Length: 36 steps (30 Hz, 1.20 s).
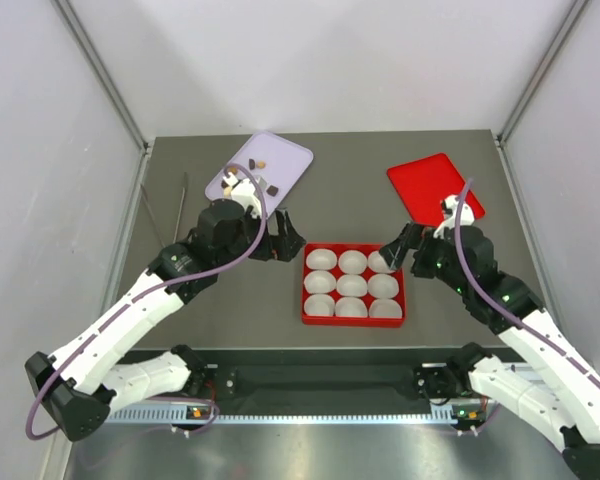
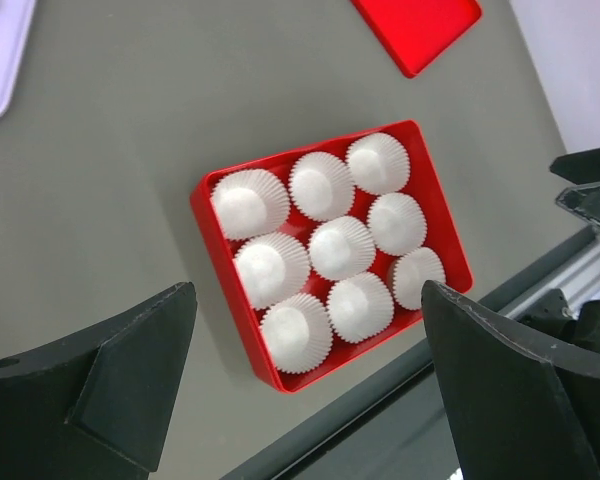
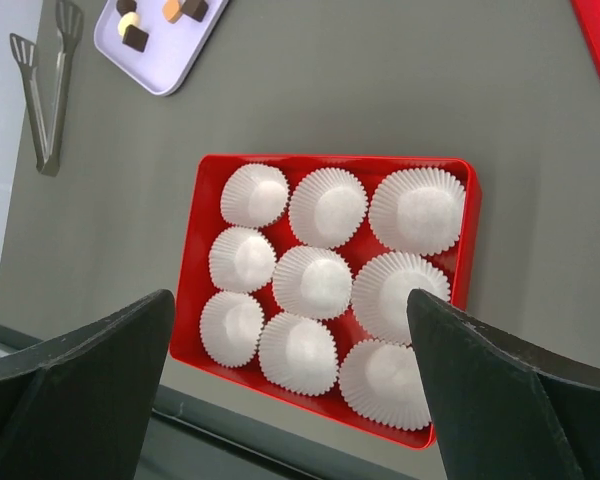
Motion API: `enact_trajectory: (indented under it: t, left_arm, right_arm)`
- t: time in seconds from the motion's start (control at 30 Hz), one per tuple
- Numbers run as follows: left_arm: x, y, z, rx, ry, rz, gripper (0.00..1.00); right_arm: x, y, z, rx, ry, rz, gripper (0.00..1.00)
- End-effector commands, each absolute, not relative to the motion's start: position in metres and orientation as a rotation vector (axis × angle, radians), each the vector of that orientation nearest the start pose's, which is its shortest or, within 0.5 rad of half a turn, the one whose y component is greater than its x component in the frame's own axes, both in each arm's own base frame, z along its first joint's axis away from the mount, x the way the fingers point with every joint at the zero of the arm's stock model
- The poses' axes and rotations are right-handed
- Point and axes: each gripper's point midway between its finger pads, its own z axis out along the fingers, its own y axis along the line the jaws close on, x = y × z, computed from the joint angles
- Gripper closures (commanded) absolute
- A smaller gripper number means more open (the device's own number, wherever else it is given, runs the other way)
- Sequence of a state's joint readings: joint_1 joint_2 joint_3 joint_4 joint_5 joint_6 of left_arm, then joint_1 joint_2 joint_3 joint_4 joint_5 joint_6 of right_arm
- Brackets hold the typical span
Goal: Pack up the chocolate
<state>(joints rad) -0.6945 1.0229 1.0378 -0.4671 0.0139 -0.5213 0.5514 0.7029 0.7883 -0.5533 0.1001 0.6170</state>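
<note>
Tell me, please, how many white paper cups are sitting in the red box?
9. The white paper cups fill the red box in a three-by-three grid: three in the far row, three in the middle row, three in the near row. None seems hidden.

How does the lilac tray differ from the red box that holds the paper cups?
The lilac tray is pale and shallow; the red box is bright red with raised walls. The lilac tray carries a few chocolate pieces; the red box holds nine white paper cups, all empty. Both are rounded rectangles lying flat on the table.
</note>
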Motion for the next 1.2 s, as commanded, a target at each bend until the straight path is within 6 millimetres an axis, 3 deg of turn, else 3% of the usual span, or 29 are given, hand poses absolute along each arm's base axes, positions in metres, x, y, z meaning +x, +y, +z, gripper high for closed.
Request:
enact_trajectory:
  t: [0.0,0.17,0.3,0.4,0.43,0.47,0.5,0.53,0.57,0.63,0.67,0.73,0.77,0.83,0.87,0.93,0.97,1.0,1.03,1.1,1.17]
  left_arm:
    - [0.246,-0.218,0.282,0.134,2.038,-0.722,0.01]
    - [0.246,-0.208,0.285,0.136,2.023,-0.673,0.01]
    - [0.248,-0.211,0.290,0.182,1.997,-0.670,0.01]
    - [0.267,-0.201,0.299,0.131,1.947,-0.577,0.01]
    - [0.278,-0.200,0.293,0.123,1.968,-0.544,0.01]
    - [0.294,-0.186,0.300,0.073,1.966,-0.507,0.01]
    - [0.305,-0.178,0.298,0.048,1.989,-0.489,0.01]
    - [0.318,-0.181,0.283,0.061,2.061,-0.513,0.07]
    - [0.341,-0.156,0.297,-0.014,2.046,-0.472,0.10]
    - [0.364,-0.126,0.268,-0.093,2.159,-0.309,0.16]
    - [0.377,-0.104,0.274,-0.138,2.154,-0.220,0.16]
    - [0.389,-0.066,0.247,-0.240,2.247,-0.078,0.18]
    - [0.393,-0.057,0.243,-0.276,2.266,-0.072,0.18]
    - [0.397,-0.037,0.229,-0.342,2.301,-0.072,0.18]
    - [0.395,-0.015,0.219,-0.411,2.313,-0.049,0.19]
    - [0.394,0.004,0.211,-0.468,2.316,-0.033,0.18]
    - [0.390,0.028,0.199,-0.539,2.324,-0.006,0.17]
    - [0.387,0.038,0.194,-0.567,2.325,0.002,0.16]
    - [0.386,0.056,0.190,-0.613,2.307,0.029,0.14]
    - [0.378,0.075,0.175,-0.673,2.326,0.091,0.04]
    - [0.374,0.095,0.165,-0.729,2.310,0.135,0.01]
  right_arm:
    - [0.236,0.144,0.256,0.182,1.995,0.646,0.00]
    - [0.238,0.141,0.249,0.219,2.025,0.618,0.00]
    - [0.235,0.146,0.255,0.180,2.020,0.646,0.00]
    - [0.234,0.150,0.268,0.135,1.972,0.686,0.00]
    - [0.233,0.151,0.272,0.120,1.960,0.695,0.00]
    - [0.232,0.152,0.277,0.080,1.935,0.696,0.00]
    - [0.231,0.152,0.281,0.056,1.923,0.697,0.00]
    - [0.229,0.152,0.288,0.034,1.904,0.705,0.00]
    - [0.226,0.151,0.294,0.018,1.886,0.705,0.00]
    - [0.224,0.151,0.303,-0.028,1.851,0.701,0.00]
    - [0.221,0.149,0.308,-0.042,1.831,0.699,0.00]
    - [0.218,0.145,0.312,-0.069,1.809,0.677,0.00]
    - [0.214,0.142,0.315,-0.077,1.787,0.676,0.00]
    - [0.211,0.141,0.315,-0.085,1.776,0.681,0.00]
    - [0.207,0.141,0.317,-0.090,1.762,0.695,0.00]
    - [0.205,0.142,0.314,-0.093,1.759,0.710,0.00]
    - [0.201,0.145,0.314,-0.104,1.756,0.740,0.00]
    - [0.201,0.148,0.310,-0.114,1.764,0.753,0.00]
    - [0.198,0.153,0.310,-0.134,1.761,0.781,0.00]
    - [0.198,0.158,0.305,-0.144,1.769,0.808,0.00]
    - [0.199,0.161,0.301,-0.154,1.785,0.816,0.00]
